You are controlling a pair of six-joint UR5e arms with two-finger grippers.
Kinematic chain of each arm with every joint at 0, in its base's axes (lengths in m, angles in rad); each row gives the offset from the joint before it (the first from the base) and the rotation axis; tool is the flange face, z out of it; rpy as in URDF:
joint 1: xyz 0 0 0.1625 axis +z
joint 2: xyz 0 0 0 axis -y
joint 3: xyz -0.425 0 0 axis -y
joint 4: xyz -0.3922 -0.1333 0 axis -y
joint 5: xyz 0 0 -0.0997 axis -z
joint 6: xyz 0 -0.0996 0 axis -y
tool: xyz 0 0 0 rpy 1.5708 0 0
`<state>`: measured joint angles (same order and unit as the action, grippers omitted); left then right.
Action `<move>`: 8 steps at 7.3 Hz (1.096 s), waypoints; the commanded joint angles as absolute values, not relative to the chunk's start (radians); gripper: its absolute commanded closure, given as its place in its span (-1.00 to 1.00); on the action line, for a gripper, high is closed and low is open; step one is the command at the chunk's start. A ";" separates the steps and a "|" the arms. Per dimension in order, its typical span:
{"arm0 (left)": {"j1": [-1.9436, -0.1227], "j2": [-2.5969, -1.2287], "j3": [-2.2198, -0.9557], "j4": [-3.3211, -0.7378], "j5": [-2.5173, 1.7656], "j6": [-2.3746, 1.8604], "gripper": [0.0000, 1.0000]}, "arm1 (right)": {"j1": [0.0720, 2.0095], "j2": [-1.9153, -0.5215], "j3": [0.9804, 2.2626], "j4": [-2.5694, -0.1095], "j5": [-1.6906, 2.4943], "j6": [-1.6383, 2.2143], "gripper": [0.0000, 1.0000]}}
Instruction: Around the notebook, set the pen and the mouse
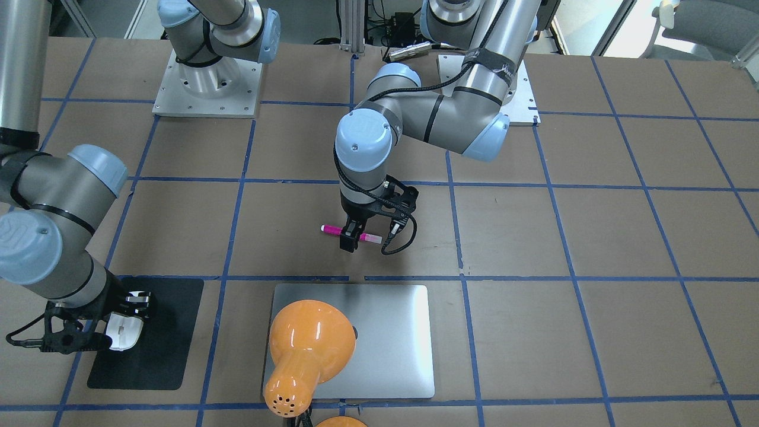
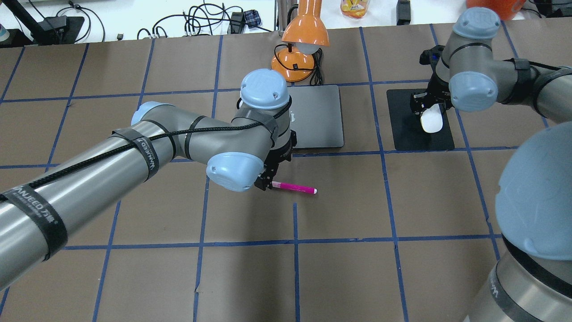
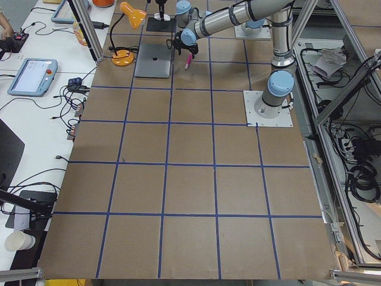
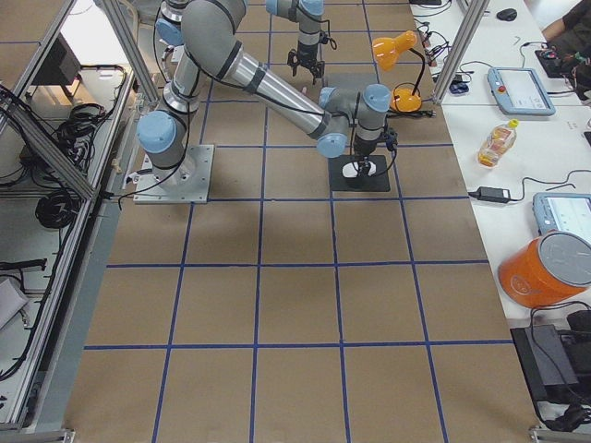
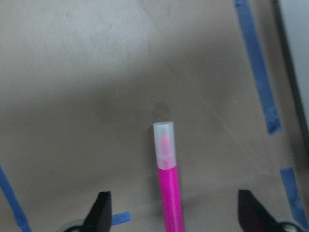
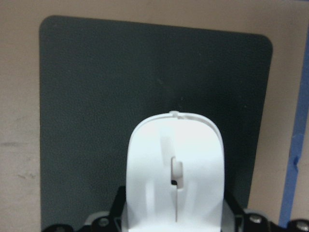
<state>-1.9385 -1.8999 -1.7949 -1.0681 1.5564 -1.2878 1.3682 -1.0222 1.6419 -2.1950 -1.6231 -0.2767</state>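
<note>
The left gripper [image 1: 350, 239] has its jaws released. In the left wrist view the two black fingertips [image 5: 102, 209] stand wide apart on either side of the short, thin, magenta-pink pen [image 5: 169, 193] with a pale translucent cap, and neither touches it. The pen lies flat on the brown paper-covered table [image 1: 563, 237], on the robot's side of the large flat silver-grey metal notebook [image 1: 391, 338]. It is near the notebook's edge but apart from it, with a blue tape line [image 1: 522, 278] between them. An orange desk lamp [image 1: 305, 347] leans over the notebook from the operators' side. The right gripper [image 2: 430, 111] is clenched on the small smooth white oval mouse [image 6: 175, 159]: dark finger parts press both of its flanks at the bottom of the right wrist view. The mouse is over a flat black rectangular mat [image 6: 96, 96], which lies beside the notebook on the robot's right, not touching it. Whether the mouse rests on the mat or is raised off it I cannot tell.
</note>
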 commanded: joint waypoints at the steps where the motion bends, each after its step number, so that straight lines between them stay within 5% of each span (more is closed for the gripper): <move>1: -1.873 -1.753 -1.780 -1.217 1.552 -0.875 -0.55 | 1.370 -1.008 1.640 -2.201 -1.623 -0.323 0.27; 4: -1.742 -1.579 -1.697 -1.500 1.548 -0.313 -0.56 | 1.370 -0.996 1.635 -2.203 -1.599 -0.316 0.08; 6: -1.649 -1.552 -1.639 -1.514 1.554 -0.064 -0.63 | 1.368 -0.988 1.632 -2.221 -1.542 -0.310 -0.43; 7: -1.634 -1.555 -1.614 -1.532 1.555 -0.045 -0.93 | 1.367 -0.988 1.634 -2.233 -1.543 -0.307 -0.99; 8: -1.637 -1.555 -1.608 -1.543 1.552 -0.046 -1.00 | 1.367 -0.992 1.634 -2.233 -1.555 -0.308 -1.00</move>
<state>-1.6483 -1.5572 -1.6266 -1.5255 1.5536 -0.0763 1.3674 -0.9898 1.6334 -2.2278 -1.5486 -0.3086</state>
